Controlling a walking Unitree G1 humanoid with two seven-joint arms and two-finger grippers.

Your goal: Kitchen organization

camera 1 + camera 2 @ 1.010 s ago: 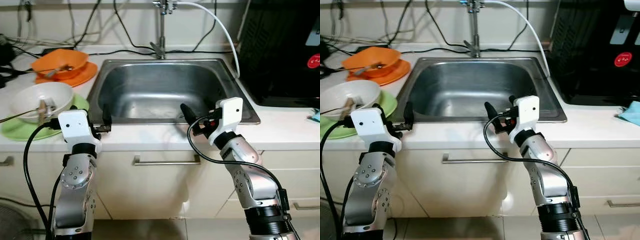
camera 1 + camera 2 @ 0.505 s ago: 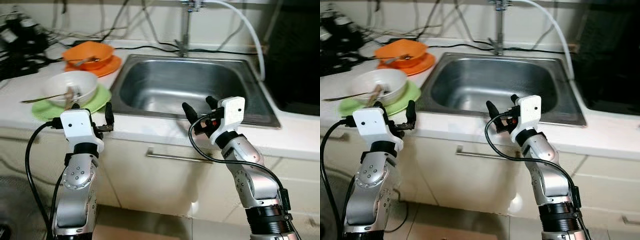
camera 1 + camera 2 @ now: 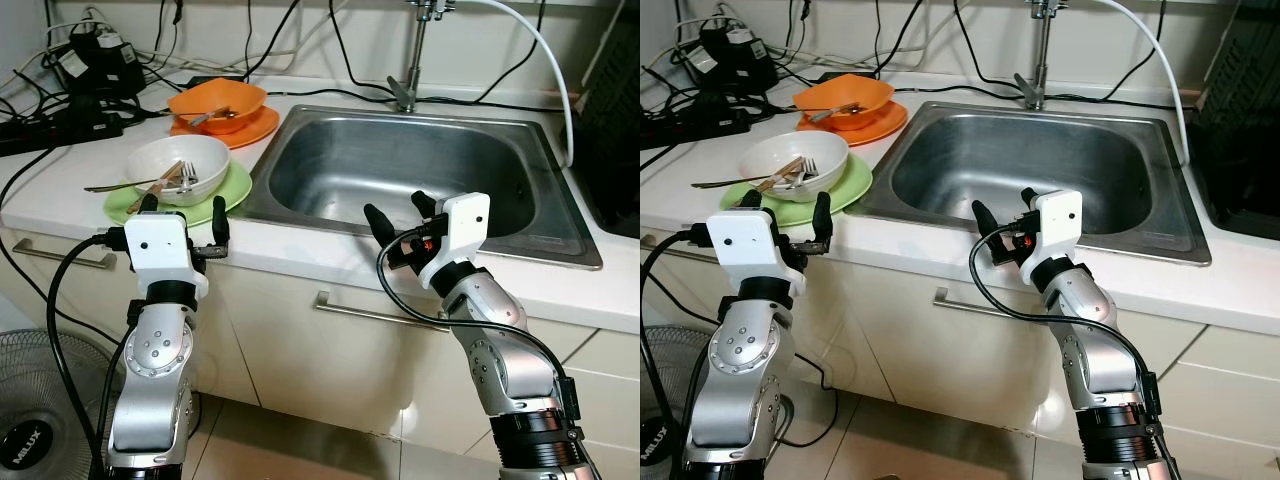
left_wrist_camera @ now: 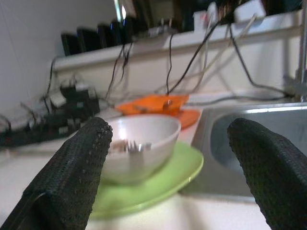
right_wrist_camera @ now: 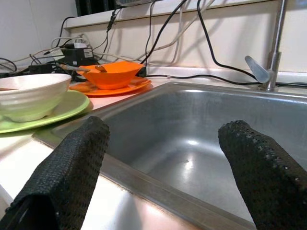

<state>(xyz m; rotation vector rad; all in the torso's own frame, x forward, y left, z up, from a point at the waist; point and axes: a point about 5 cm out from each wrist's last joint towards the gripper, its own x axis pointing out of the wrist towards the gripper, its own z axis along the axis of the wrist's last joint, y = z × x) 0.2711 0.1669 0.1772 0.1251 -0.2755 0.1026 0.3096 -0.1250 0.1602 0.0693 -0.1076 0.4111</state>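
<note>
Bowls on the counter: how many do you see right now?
2. The white bowl sits on the green plate left of the sink, with cutlery inside. The orange bowl sits on the orange plate behind it. None seem hidden.

Camera swung left since a second ago: sink (image 3: 420, 170) now right of centre, dark appliance at right nearly out of frame. White bowl (image 3: 180, 170), green plate (image 3: 225, 195), orange bowl (image 3: 218, 100), floor fan (image 3: 35, 415) come into fuller view. Things themselves unmoved on desk (image 3: 70, 200).
</note>
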